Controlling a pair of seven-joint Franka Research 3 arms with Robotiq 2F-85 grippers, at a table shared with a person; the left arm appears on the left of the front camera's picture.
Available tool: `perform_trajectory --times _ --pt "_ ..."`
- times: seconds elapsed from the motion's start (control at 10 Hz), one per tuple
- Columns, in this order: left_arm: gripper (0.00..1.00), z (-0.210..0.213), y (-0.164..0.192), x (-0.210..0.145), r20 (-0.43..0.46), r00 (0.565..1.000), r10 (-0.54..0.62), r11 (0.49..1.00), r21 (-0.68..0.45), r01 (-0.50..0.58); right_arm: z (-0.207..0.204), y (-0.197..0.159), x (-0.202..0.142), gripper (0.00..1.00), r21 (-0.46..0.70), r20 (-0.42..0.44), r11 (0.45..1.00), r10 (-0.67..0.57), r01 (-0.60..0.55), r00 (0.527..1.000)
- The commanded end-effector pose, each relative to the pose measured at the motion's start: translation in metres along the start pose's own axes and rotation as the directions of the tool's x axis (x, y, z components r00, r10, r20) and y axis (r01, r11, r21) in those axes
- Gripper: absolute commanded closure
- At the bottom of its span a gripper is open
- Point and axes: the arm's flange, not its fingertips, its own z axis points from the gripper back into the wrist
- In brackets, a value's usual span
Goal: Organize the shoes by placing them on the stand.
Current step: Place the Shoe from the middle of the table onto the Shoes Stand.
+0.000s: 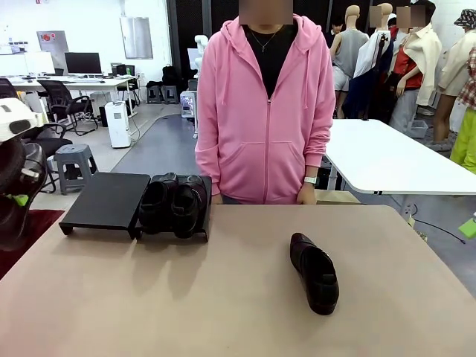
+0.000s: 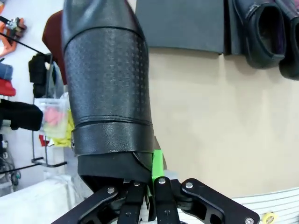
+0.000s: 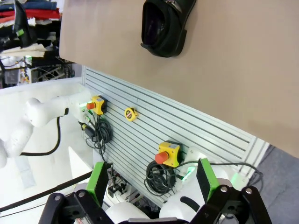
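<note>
**Two shoes on stand, one loose, one gripped**

Two shoes (image 1: 175, 202) sit side by side on the right end of the stand (image 1: 104, 199), at the far left of the tabletop (image 1: 223, 312). A third shoe (image 1: 314, 272) lies alone, right of centre. The left end effector (image 2: 150, 184) is clamped on a fourth shoe (image 2: 107, 84) by the tabletop's left edge. The right end effector (image 3: 152, 182) has its fingers wide apart and holds nothing.

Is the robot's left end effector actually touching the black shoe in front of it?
Touching. The left wrist view shows the left end effector shut on the rim of the shoe, a green pad pressed against the leather.
</note>
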Motion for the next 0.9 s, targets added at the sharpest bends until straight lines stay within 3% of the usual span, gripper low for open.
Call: perform_trajectory --times 0.0,0.1,0.3,0.4,0.5,0.8 --pt "1.0 -0.029 0.006 0.116 -0.031 0.995 -0.093 0.996 0.006 0.093 0.004 0.001 -0.001 0.0 -0.006 -0.01 1.0 -0.015 0.015 1.0" --pt "1.0 -0.053 -0.002 0.165 0.004 0.992 -0.127 0.992 -0.006 0.127 0.004 0.001 -0.001 0.0 -0.006 -0.01 1.0 -0.015 0.015 1.0" --pt "1.0 -0.101 -0.026 0.216 0.076 0.977 -0.198 0.98 -0.023 0.2 0.004 0.001 -0.001 0.0 -0.006 -0.01 1.0 -0.015 0.015 1.0" --pt "1.0 -0.128 -0.037 0.228 0.115 0.982 -0.149 0.988 0.056 0.143 0.004 0.001 -0.001 0.0 -0.006 -0.01 1.0 -0.015 0.015 1.0" --pt "1.0 -0.151 -0.045 0.231 0.139 0.979 -0.151 0.988 0.065 0.143 0.004 0.001 -0.001 0.0 -0.006 -0.01 1.0 -0.015 0.015 1.0" --pt "1.0 -0.179 -0.057 0.225 0.084 0.987 -0.136 0.988 0.089 0.129 0.004 0.001 -0.001 0.0 -0.006 -0.01 1.0 -0.015 0.015 1.0"
